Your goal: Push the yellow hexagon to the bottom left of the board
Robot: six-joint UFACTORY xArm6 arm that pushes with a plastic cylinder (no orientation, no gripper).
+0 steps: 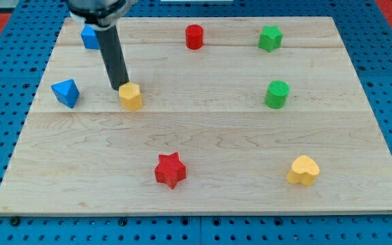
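The yellow hexagon (131, 96) lies on the wooden board (203, 170), left of centre in the upper half. My dark rod comes down from the view's top left, and my tip (120, 87) sits at the hexagon's upper left edge, touching or nearly touching it. The board's bottom left corner is far below and to the left of the hexagon.
A blue triangular block (66, 92) lies left of the hexagon. A blue block (90, 37) sits at the top left, partly behind the rod. There are a red cylinder (194, 37), a green star (270, 38), a green cylinder (276, 94), a red star (170, 170) and a yellow heart (303, 170).
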